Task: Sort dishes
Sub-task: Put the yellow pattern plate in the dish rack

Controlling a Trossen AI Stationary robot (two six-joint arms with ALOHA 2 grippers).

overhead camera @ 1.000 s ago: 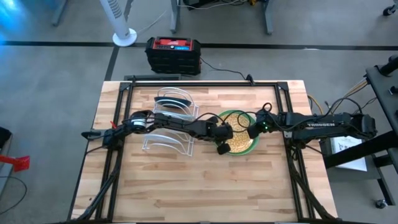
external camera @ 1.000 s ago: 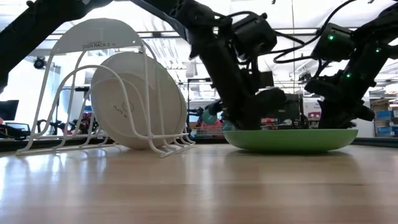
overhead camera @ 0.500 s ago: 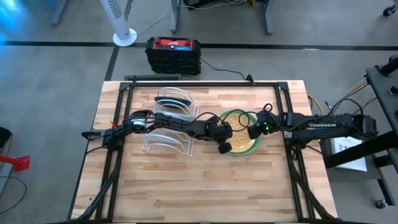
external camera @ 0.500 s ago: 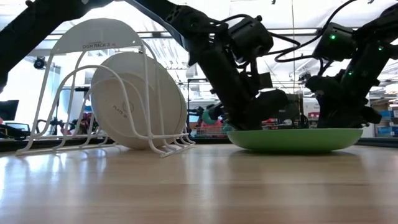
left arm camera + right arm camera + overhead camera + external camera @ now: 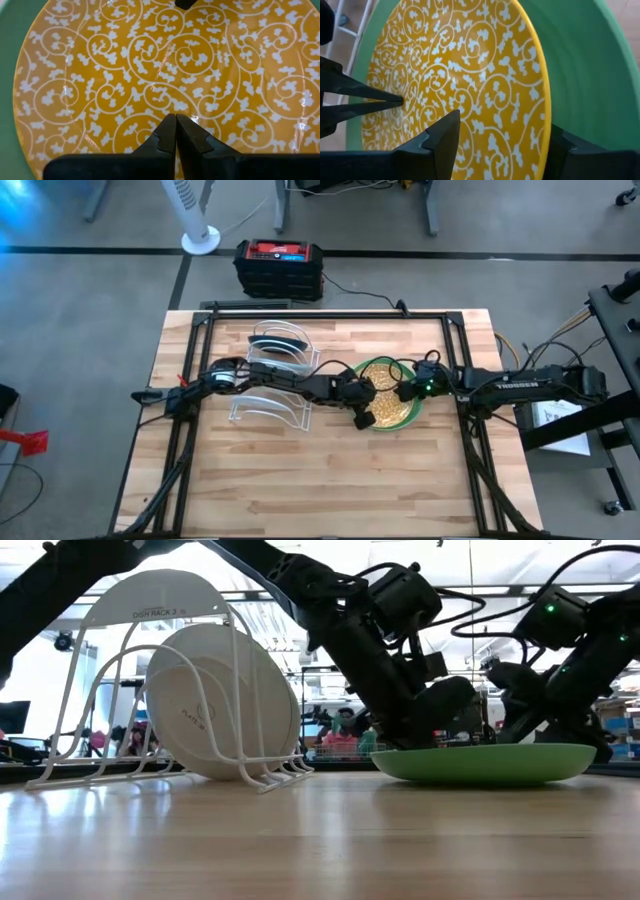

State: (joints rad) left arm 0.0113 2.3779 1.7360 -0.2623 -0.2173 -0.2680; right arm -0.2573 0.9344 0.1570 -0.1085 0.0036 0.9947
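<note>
A yellow plate with a white scroll pattern lies face up inside a plain green plate, right of the table's middle. My left gripper is shut, its tips on the yellow plate's face. My right gripper is open at the stack's right side. One of its fingers stands over the yellow face, the other outside the yellow rim, above the green plate. A white plate stands on edge in the white wire rack. My left gripper touches the yellow plate's patterned face with the tips of its shut fingers. It slants down from the table's left side. The plate lies flat in the green plate. Whether my right gripper touches the yellow rim between its fingers, I cannot tell.
The rack stands left of the plates, under my left arm. Black frame rails run along the table's edges. Bare wood fills the near half of the table. A red and black box sits on the floor beyond the far edge.
The green plate, with the yellow one on it, has slid a little toward the table's right edge. My left gripper has gone the same way with it, and my right gripper has opened.
</note>
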